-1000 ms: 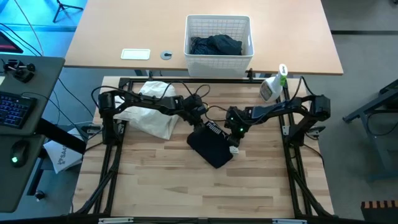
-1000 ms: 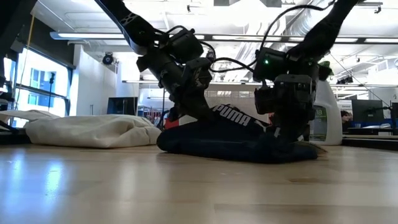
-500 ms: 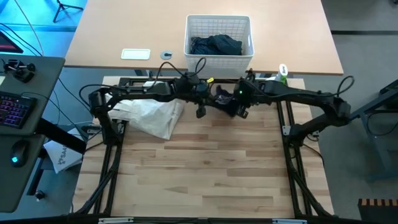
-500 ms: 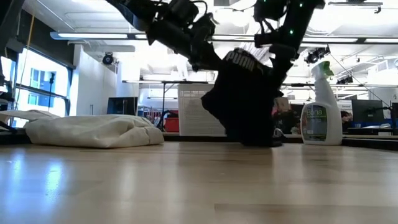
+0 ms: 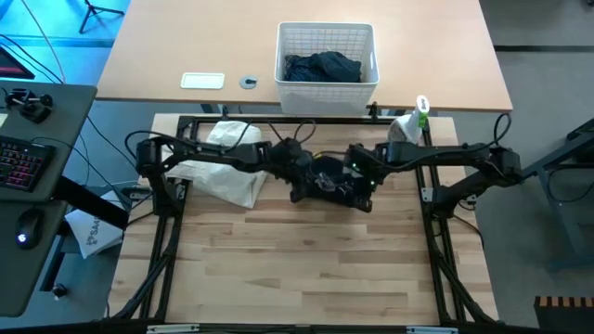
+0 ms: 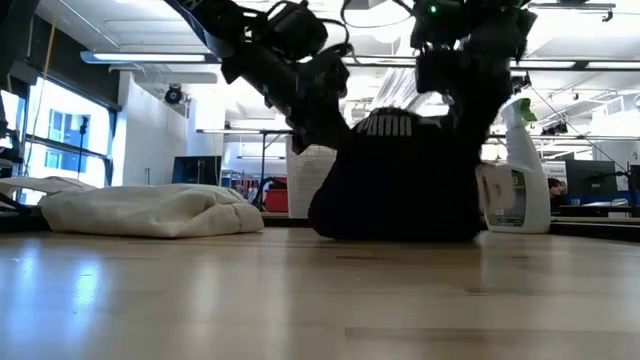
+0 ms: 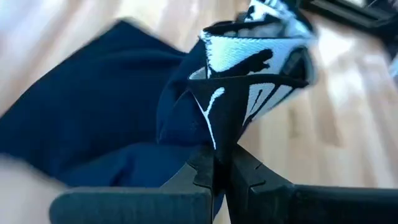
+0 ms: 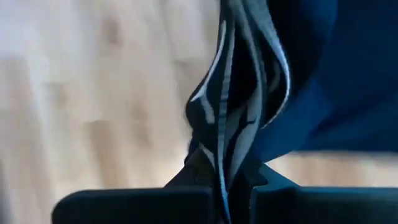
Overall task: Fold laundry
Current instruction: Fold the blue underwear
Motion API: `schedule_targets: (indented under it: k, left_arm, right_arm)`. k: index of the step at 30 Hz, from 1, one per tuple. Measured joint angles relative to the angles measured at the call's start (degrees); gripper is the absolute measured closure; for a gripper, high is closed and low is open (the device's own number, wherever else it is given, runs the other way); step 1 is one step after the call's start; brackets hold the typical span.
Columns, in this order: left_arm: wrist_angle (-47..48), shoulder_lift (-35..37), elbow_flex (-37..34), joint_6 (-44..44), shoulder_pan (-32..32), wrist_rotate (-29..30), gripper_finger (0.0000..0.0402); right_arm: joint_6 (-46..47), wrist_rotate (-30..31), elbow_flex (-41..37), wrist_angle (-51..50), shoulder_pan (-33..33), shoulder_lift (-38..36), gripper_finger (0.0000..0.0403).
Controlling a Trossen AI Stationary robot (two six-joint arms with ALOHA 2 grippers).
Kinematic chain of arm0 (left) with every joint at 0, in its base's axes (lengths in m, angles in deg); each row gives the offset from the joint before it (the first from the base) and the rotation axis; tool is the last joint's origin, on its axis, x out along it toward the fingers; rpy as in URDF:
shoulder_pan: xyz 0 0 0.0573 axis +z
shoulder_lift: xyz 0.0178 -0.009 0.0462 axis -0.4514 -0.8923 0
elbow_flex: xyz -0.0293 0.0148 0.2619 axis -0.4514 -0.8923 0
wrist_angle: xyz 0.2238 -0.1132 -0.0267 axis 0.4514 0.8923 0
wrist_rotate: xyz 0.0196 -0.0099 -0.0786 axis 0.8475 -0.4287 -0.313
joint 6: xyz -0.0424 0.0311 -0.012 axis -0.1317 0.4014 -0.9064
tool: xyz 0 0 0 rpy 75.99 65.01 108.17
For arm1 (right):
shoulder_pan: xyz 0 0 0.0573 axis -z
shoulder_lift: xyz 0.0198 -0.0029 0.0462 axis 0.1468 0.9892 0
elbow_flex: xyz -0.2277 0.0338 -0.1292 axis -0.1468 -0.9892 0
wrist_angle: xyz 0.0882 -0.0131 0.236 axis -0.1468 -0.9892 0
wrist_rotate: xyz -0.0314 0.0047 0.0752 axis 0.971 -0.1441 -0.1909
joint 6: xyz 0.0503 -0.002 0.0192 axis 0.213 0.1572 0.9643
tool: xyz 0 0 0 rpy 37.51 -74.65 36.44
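While both arms met over the far middle of the wooden table (image 5: 306,269), we saw a dark navy garment (image 6: 400,190) hanging between them, its lower edge resting on the tabletop. The left gripper (image 7: 221,174) was clamped on the garment's black-and-white printed waistband (image 7: 249,81), fingers pressed together around the fabric. The right gripper (image 8: 222,177) was likewise pinched shut on another stretch of the same striped band, with blue cloth falling away beside it. From above, we found the bunched garment between the two wrists, just in front of the table's far rail. A cream cloth heap (image 5: 223,167) lay to the left, a spray bottle (image 5: 408,125) stood at the far right, and more dark laundry (image 5: 322,66) sat in the white basket (image 5: 327,37) behind.
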State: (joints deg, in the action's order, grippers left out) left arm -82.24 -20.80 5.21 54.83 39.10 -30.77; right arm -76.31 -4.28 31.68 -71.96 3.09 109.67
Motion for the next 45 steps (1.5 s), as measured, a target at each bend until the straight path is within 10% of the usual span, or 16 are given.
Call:
schedule_targets:
  k: [8, 18, 35, 45]
  left_arm:
    - [-0.3, 0.0, -1.8, -14.5, -0.6, 0.4, 0.0399]
    - [-3.5, -0.1, -1.8, -21.7, 2.7, -5.1, 0.038]
    - [-6.9, -0.2, -1.9, -21.8, 7.2, -1.4, 0.0275]
    - [-5.7, -0.3, -1.9, -24.5, 3.1, -5.3, 0.0272]
  right_arm:
    - [4.9, -4.8, 1.7, -1.9, 10.5, 1.3, 0.0401]
    - [4.0, -28.5, 1.6, -10.0, 12.6, 3.7, 0.0401]
    - [17.5, -22.0, -14.1, -8.0, 17.6, 3.7, 0.0396]
    - [9.7, -18.1, -14.4, -12.1, 21.1, 3.6, 0.0248]
